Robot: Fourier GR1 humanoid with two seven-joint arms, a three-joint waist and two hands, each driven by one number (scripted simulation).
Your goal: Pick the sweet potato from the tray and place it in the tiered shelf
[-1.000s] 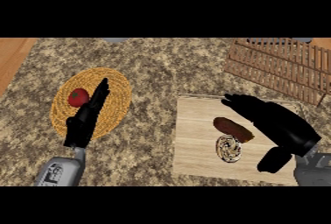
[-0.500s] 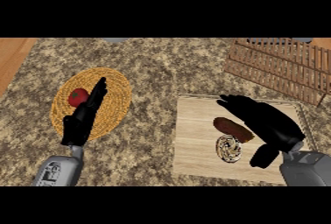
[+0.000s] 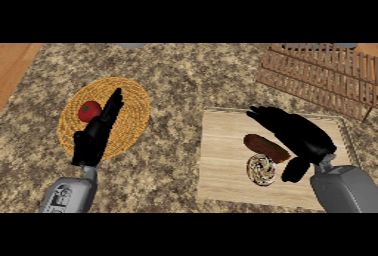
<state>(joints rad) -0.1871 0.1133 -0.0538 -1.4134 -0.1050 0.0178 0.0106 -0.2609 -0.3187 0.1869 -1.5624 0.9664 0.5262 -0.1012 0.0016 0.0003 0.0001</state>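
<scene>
One sweet potato (image 3: 266,146) mid-tray (image 3: 221,150) — right robot hand (image 3: 299,137) beside

Even, fairly bright light, faint shadows, no glare, soft blur throughout.

Open right hand (image 3: 299,137) apparently just above sweet potato (image 3: 264,147)

Counter (image 3: 192,75) under me reads as speckled granite-like stone, mottled brown and grey. Tray (image 3: 221,150) is pale wood, matt, fine straight grain. Tiered shelf (image 3: 317,75) is darker reddish wooden slats. Round mat (image 3: 133,110) looks like woven straw, coarse and ribbed. Sweet potato (image 3: 264,145) has dull brown skin. Tomato (image 3: 89,110) is smooth red. My hands, left (image 3: 96,135) and right (image 3: 299,135), are matt black; forearms are smooth grey.
</scene>
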